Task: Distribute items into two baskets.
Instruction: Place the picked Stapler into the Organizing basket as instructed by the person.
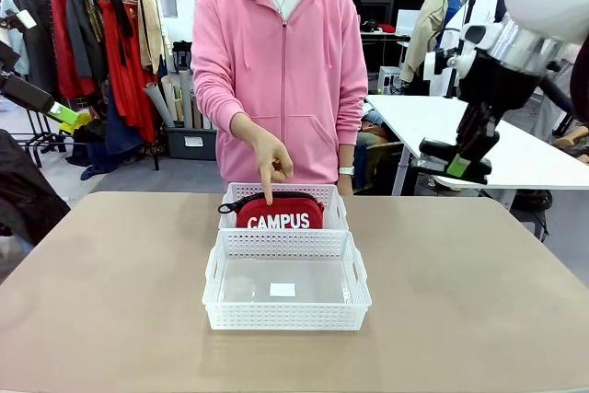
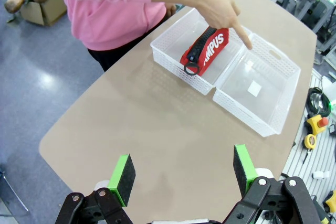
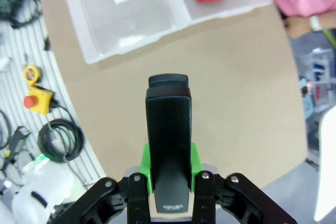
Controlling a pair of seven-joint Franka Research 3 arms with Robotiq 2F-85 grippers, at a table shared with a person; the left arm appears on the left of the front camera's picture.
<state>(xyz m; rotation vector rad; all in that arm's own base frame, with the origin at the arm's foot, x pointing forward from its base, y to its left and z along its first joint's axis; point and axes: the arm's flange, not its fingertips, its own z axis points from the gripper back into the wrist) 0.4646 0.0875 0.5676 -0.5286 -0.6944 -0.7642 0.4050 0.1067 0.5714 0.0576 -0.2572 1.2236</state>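
The black stapler [image 3: 168,129] is clamped between the right gripper [image 3: 169,174] pads, raised above the table [image 1: 110,283]. The red pouch [image 1: 280,213] stands in the far basket [image 1: 324,194]; the near basket [image 1: 285,315] adjoins. The left gripper [image 2: 184,174] hangs wide open

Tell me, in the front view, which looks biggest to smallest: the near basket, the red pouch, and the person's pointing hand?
1. Near basket, clearly largest.
2. Red pouch, though the baskets hide part of it.
3. Person's pointing hand, smallest.
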